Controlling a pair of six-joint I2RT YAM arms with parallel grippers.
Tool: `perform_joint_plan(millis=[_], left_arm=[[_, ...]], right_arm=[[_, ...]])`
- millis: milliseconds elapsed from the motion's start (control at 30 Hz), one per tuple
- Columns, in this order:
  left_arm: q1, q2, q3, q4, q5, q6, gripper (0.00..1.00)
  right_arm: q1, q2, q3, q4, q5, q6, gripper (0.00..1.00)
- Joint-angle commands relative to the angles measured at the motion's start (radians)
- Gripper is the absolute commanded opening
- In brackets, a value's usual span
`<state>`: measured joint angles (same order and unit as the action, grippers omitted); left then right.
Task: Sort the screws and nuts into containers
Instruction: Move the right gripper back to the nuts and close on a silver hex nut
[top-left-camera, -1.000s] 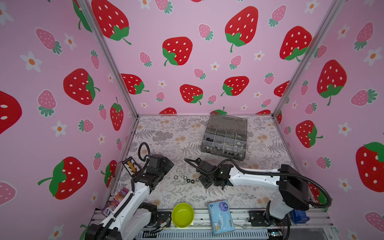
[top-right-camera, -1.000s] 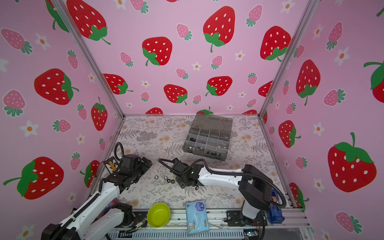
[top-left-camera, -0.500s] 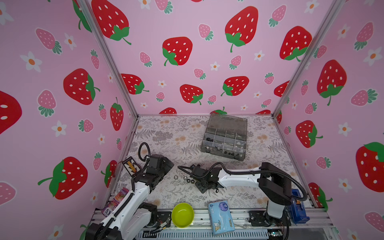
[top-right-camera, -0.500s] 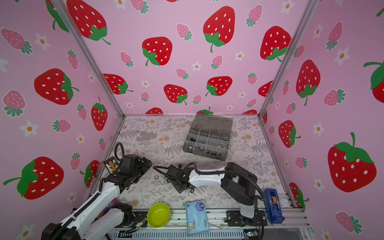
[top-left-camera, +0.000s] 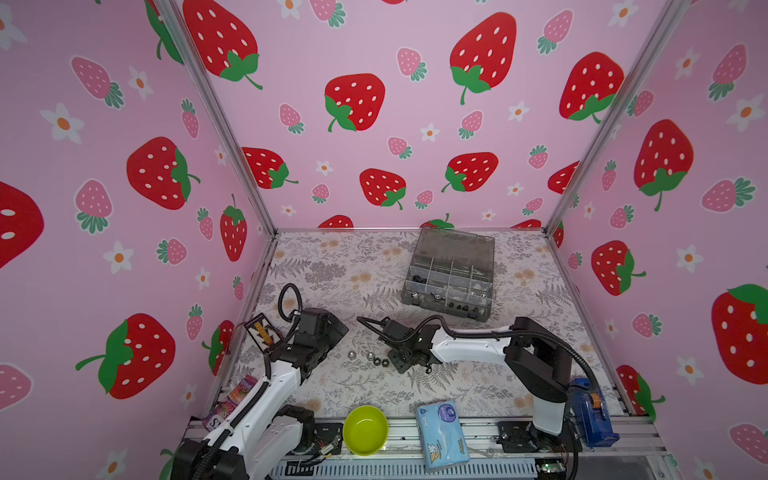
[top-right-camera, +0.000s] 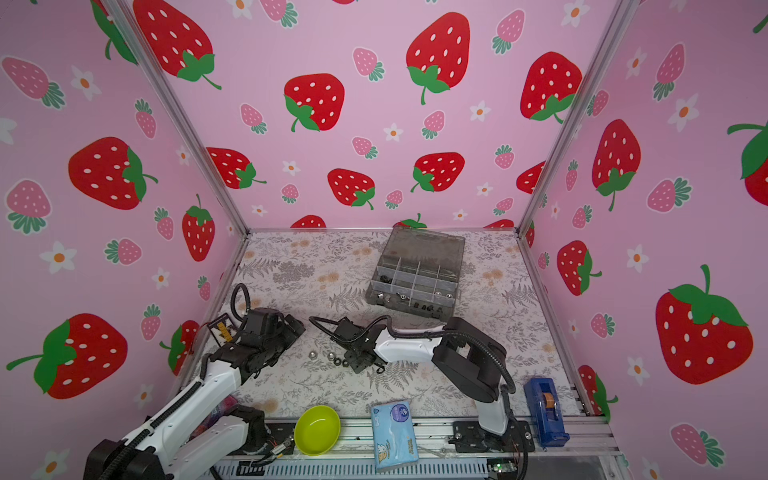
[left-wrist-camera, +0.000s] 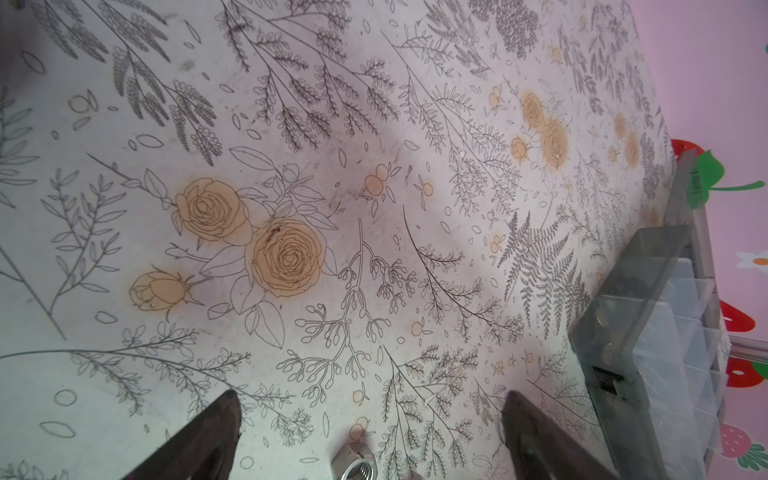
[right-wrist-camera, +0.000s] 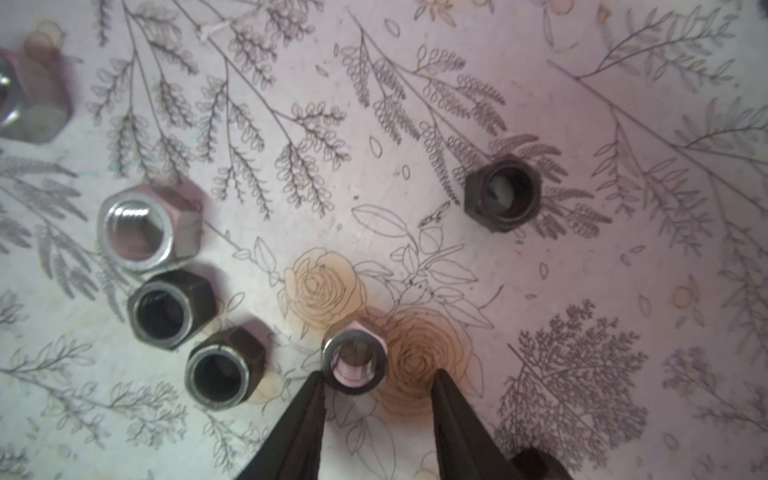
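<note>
Several loose black and silver nuts (top-left-camera: 369, 356) lie in a short row on the floral mat, seen in both top views (top-right-camera: 330, 356). My right gripper (right-wrist-camera: 379, 374) is open and low over them. A small silver nut (right-wrist-camera: 354, 360) stands just beyond its fingertips, against one tip, with nothing between the fingers. Two black nuts (right-wrist-camera: 170, 309) and a larger silver hex nut (right-wrist-camera: 145, 228) lie beside it, and another black nut (right-wrist-camera: 500, 192) lies apart. My left gripper (left-wrist-camera: 372, 395) is wide open with a silver nut (left-wrist-camera: 357, 463) on the mat between its fingers. The containers (top-left-camera: 451, 276), a smoky-grey organizer, sit at the back with the lid up.
A lime-green bowl (top-left-camera: 365, 430), a blue tissue pack (top-left-camera: 442, 434) and a blue tape dispenser (top-left-camera: 590, 411) sit along the front rail. A snack packet (top-left-camera: 232, 401) and a small card (top-left-camera: 262, 332) lie by the left wall. Pink walls close in three sides.
My right gripper has slid a little left toward the row of nuts, its elbow has swung inward, and its jaws have narrowed slightly. The left arm has not moved.
</note>
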<state>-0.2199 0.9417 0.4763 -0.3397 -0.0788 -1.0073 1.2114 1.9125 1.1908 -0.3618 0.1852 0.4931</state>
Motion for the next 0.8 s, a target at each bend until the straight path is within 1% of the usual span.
perform_joint_plan(millis=[0,133,333,767], left_arm=[[0.001,0.012,0.029,0.005,-0.016,0.0,0.99],[0.0,0.031,0.031,0.013,-0.009,0.001,0.99],[0.001,0.045,0.032,0.016,-0.006,0.004,0.99],[0.001,0.032,0.015,0.018,-0.01,-0.001,0.99]], right_arm=[[-0.008,0.057,-0.002,-0.034,-0.001,0.012,0.43],[-0.007,0.062,0.002,-0.021,-0.024,0.004,0.45],[-0.01,0.081,0.016,-0.036,-0.006,0.012,0.44],[-0.016,0.081,-0.001,-0.051,-0.046,0.026,0.34]])
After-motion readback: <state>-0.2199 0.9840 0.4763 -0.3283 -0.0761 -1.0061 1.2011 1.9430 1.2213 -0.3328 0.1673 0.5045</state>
